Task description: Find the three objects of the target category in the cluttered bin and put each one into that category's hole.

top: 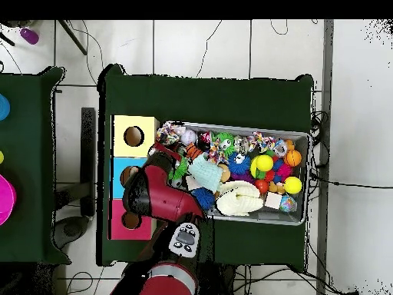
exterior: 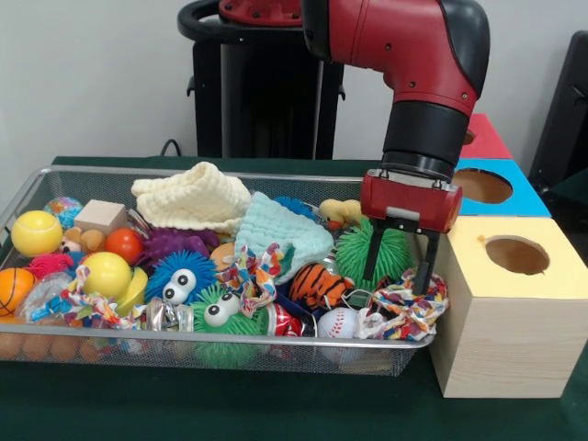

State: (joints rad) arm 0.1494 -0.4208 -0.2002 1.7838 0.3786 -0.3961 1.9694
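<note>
The wire mesh bin is full of toys. My gripper is open at the bin's right end, its two black fingers straddling a braided cloth knot toy by the front right corner; the tips reach its top. A second braided toy lies mid-bin at the front, and a third at the front left. In the overhead view the arm covers the gripper, and the toy under it shows at the bin's left end.
A yellow box with a round hole stands against the bin's right end, with a blue box and a red box behind it. Spiky rubber balls, washcloths, a baseball and several balls crowd the bin.
</note>
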